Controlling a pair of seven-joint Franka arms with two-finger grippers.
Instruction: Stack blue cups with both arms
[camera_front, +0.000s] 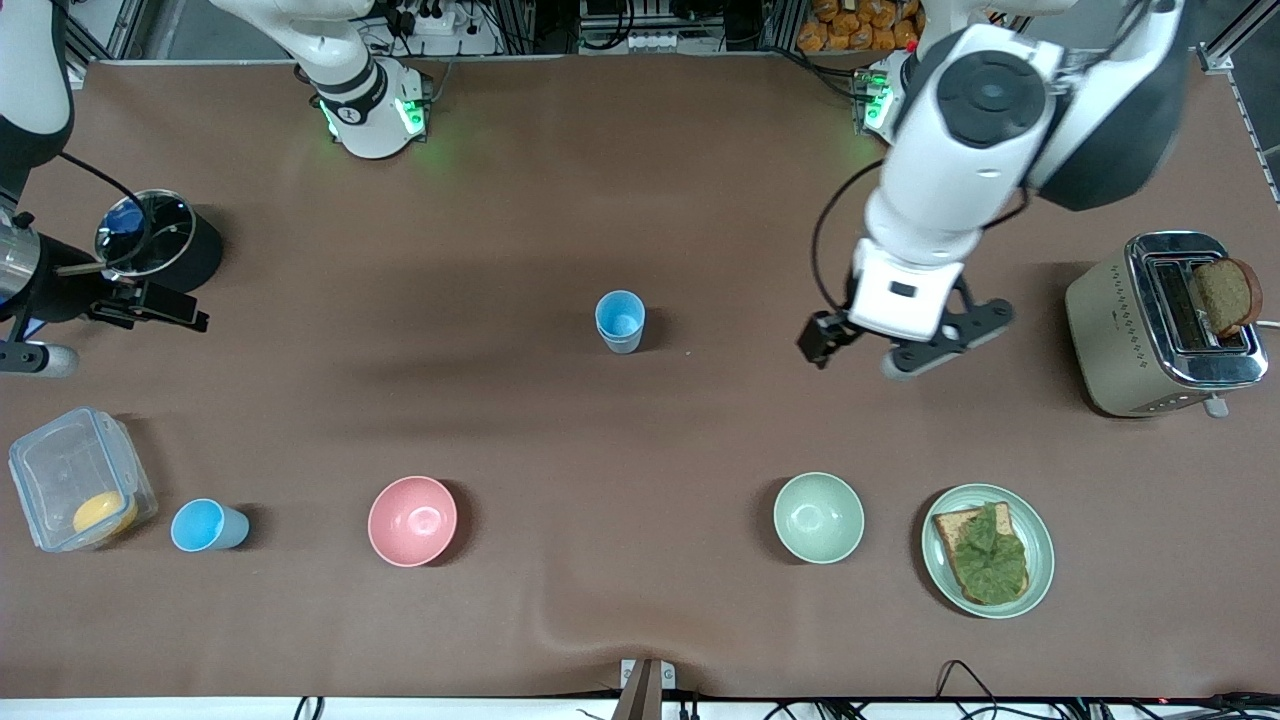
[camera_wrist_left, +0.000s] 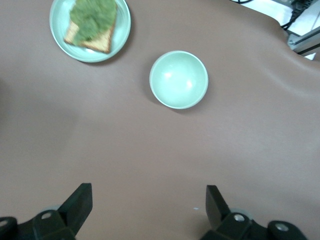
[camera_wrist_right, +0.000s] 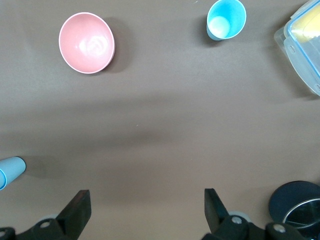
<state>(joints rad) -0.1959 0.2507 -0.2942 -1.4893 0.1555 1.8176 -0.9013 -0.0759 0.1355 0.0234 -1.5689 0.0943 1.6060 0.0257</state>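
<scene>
One blue cup (camera_front: 620, 320) stands upright in the middle of the table, whitish inside; its side shows at the edge of the right wrist view (camera_wrist_right: 10, 171). Another blue cup (camera_front: 205, 525) (camera_wrist_right: 226, 19) stands near the front edge, beside a clear box at the right arm's end. My left gripper (camera_front: 940, 340) (camera_wrist_left: 149, 205) hangs open and empty over bare table between the middle cup and the toaster. My right gripper (camera_front: 35, 350) (camera_wrist_right: 147, 207) is open and empty too, beside a black pot at the right arm's end.
A black pot with a glass lid (camera_front: 150, 240) and a clear box (camera_front: 75, 480) holding something yellow stand at the right arm's end. Along the front are a pink bowl (camera_front: 412, 520), a pale green bowl (camera_front: 818, 517) and a plate of toast (camera_front: 1040, 540). A toaster (camera_front: 1110, 320) is at the left arm's end.
</scene>
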